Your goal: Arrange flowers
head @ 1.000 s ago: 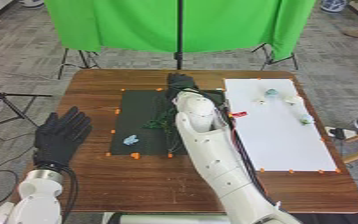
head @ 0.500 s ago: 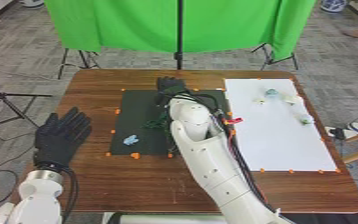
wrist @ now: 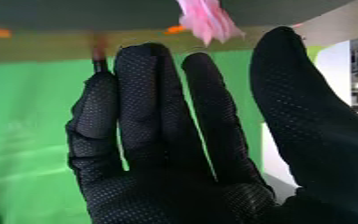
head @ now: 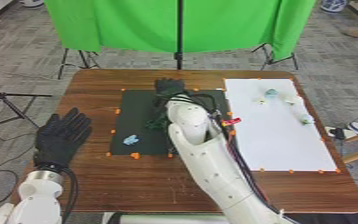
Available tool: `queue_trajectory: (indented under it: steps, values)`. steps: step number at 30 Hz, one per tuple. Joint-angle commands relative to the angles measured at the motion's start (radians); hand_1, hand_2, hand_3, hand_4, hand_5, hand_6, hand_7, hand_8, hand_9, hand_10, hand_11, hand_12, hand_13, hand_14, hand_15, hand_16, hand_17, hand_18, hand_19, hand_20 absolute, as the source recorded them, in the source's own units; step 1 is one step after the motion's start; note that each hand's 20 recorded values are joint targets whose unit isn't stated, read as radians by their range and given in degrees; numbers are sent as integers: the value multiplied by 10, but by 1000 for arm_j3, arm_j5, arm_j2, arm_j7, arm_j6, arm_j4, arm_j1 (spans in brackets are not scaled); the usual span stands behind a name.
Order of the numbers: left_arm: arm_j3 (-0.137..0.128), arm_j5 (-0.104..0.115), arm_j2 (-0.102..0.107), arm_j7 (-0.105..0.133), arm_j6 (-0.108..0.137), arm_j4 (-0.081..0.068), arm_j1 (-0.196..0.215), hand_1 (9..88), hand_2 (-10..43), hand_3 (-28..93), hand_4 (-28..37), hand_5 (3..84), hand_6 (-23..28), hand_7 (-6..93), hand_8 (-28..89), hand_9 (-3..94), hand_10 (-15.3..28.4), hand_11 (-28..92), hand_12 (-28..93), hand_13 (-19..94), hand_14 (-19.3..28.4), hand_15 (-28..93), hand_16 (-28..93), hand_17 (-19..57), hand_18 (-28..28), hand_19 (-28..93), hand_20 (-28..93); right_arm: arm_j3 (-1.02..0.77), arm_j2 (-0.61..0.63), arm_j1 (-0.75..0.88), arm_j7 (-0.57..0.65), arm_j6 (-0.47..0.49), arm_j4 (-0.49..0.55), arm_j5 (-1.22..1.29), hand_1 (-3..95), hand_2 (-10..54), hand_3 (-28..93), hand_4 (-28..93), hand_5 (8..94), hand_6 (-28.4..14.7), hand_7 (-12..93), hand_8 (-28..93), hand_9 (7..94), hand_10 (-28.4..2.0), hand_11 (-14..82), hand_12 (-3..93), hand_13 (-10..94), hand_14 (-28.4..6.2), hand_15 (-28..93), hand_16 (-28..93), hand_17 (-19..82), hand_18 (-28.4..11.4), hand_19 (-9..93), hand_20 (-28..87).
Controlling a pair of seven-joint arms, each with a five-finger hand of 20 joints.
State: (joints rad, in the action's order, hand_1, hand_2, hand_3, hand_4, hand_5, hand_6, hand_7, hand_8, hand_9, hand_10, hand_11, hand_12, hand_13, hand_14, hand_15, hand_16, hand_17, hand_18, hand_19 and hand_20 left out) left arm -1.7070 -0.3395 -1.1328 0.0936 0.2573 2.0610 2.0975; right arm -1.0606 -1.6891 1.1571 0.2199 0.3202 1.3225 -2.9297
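Right hand point(head: 168, 88) is pointing, fingers straight, at black mat's point(head: 138, 107) far edge; left hand point(head: 62, 137) is extending open near table's point(head: 94, 90) left edge. Blue flower point(head: 131, 140) is lying near mat's near-left corner.

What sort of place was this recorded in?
Probably a robotics lab or test studio: a bright green cloth backdrop hangs behind the brown wooden table, with a thin black tripod standing on the grey patterned floor.
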Motion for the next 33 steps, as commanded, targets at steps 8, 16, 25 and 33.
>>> queue_trajectory:
  steps: [8,16,25,33]
  values:
    - [-5,-7,-17,-44,44,-33,-14,286,151,719,-283,467,102,124,-84,401,150,220,133,298,159,438,-60,-45,148,335,166,97,116,76,74,234,312,175,469,-46,743,-253,608,-74,149,-100,620,-216,308,235,493,-219,702,255,266,-276,828,422]
    - [-2,-9,-15,-52,49,-35,-15,284,155,719,-283,468,103,124,-84,401,150,220,132,299,158,440,-62,-45,147,335,165,91,84,113,100,302,344,256,453,6,733,-236,592,-79,123,-96,633,-219,260,218,500,-221,690,271,266,-281,829,428]
    - [-22,-8,-23,-41,36,13,60,282,156,721,-283,468,103,124,-84,402,151,220,132,298,158,438,-62,-45,147,336,165,101,97,167,189,339,406,316,432,15,729,-231,559,-82,102,-94,623,-223,222,202,499,-228,680,269,264,-283,828,429]
    - [-16,-12,-14,-43,32,12,48,283,157,720,-283,468,103,124,-85,402,151,220,131,298,158,439,-62,-45,147,336,165,87,39,194,184,327,337,260,429,39,725,-228,549,-73,97,-95,622,-217,171,175,506,-221,657,257,262,-284,822,427]
